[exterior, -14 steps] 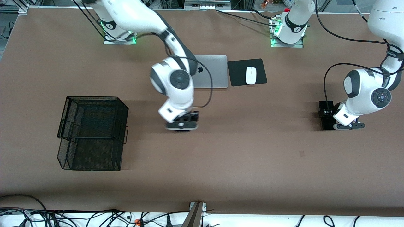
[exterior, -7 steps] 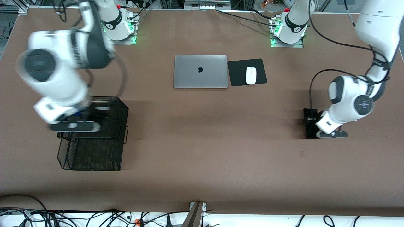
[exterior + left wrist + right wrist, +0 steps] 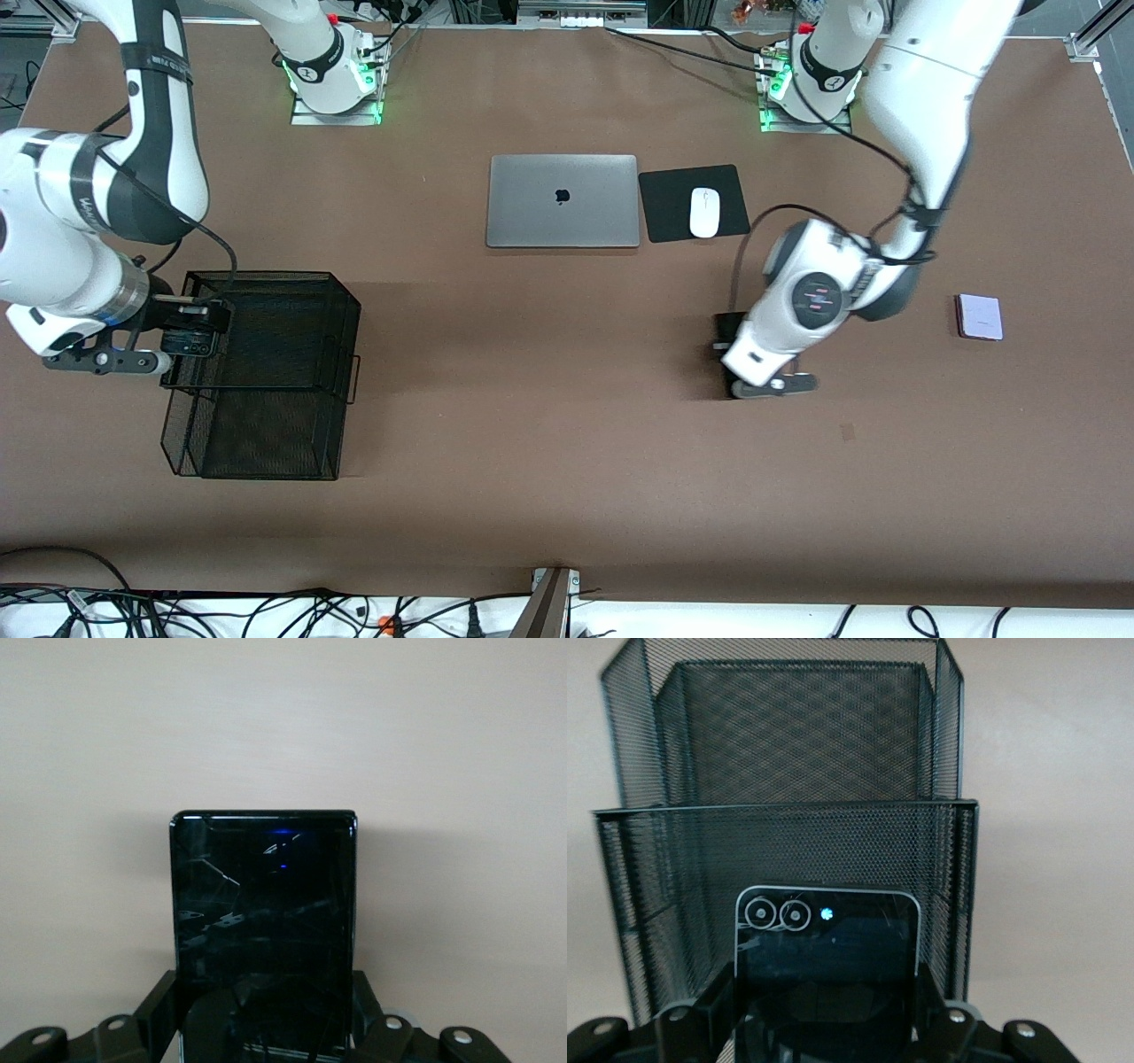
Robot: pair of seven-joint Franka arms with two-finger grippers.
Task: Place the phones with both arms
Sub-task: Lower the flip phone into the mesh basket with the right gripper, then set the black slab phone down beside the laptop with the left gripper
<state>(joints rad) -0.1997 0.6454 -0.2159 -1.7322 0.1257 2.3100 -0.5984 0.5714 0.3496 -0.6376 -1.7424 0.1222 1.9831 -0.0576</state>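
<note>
Brown matting covers the whole table (image 3: 567, 496), and on it you have a black mesh basket (image 3: 266, 372) at about nine o'clock from the table's centre, toward the right arm's end.

Your right gripper (image 3: 190, 341) hangs at the basket's rim at the right arm's end, its fingers pinching a small squarish black phone (image 3: 828, 966); the right wrist view shows that phone's twin camera rings just in front of the mesh wall, so it is at the basket but not yet in it.

Your left gripper (image 3: 728, 359) is over bare table at roughly three o'clock from centre, pressed together on a long black slab phone (image 3: 264, 930) with a glossy face. It looks to be in transit, well apart from the basket.

A pale lavender-white phone (image 3: 979, 316) lies flat on the table near the left arm's end, farther out along three o'clock, untouched.

At twelve o'clock sit a silver laptop (image 3: 563, 201) and a white mouse (image 3: 704, 213) on a black pad (image 3: 694, 203).

By my reading, nothing is placed yet. You have one phone about to go in, one being carried, and one left to fetch, so you are early in the job.
</note>
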